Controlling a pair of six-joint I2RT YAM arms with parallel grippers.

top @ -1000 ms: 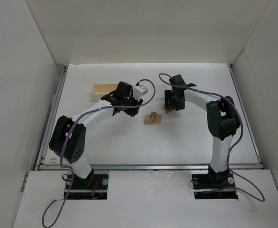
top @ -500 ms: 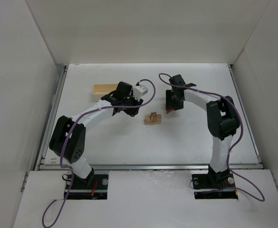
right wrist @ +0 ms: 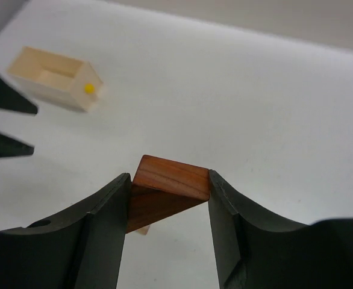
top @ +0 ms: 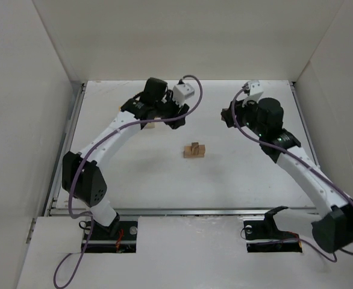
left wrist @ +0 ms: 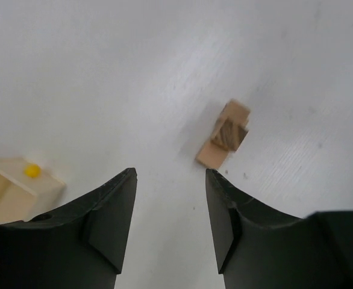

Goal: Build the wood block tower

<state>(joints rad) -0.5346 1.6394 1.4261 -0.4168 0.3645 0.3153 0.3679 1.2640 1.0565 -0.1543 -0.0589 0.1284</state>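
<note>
The wood block tower [top: 194, 150] is a tiny stack mid-table, pale tan below with a darker piece on top. It also shows in the left wrist view [left wrist: 224, 135], ahead of the fingers. My left gripper [top: 169, 120] [left wrist: 170, 176] is open and empty, raised behind and left of the tower. My right gripper [top: 227, 115] [right wrist: 169, 177] is shut on a reddish-brown wedge block [right wrist: 167, 189], held in the air behind and right of the tower. A pale sliver [right wrist: 141, 229] peeks out under the held block.
A pale yellow open wooden box [right wrist: 59, 78] with a small yellow ball [right wrist: 89, 88] lies at the back left, mostly hidden under my left arm in the top view [top: 149, 125], and at the lower left of the left wrist view [left wrist: 14, 189]. White walls enclose the table.
Both arms have lifted and pulled back from the tower. The left gripper moved back over the box; the right arm swung up and right, now holding the reddish-brown block.
</note>
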